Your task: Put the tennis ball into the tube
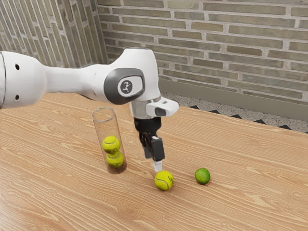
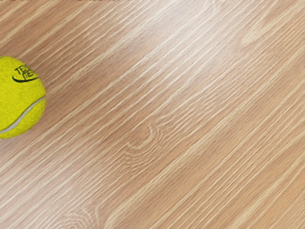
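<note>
The loose tennis ball [image 1: 163, 180] lies on the wooden surface [image 1: 240, 204], a little below the centre of the exterior view, so the main part of the job looks undone. The clear tube [image 1: 106, 129] stands left of centre in that view, with an upper ball [image 1: 111, 144] and a lower ball [image 1: 115, 159] already stacked inside and room above them, I judge, for another. The pincer [image 1: 157, 167] is down close above the loose ball; whether it is apart or together I cannot tell. The ball does not appear lifted, so what seems left is grasping it, raising it, carrying it towards the exterior view's left and lowering it through the open top.

The loose ball is bright yellow with a slightly fuzzy skin. The wrist view shows a pale, curving seam and dark lettering with a swoosh-like stroke. A green lime [image 1: 202, 176] sits near it, towards the exterior view's right.
</note>
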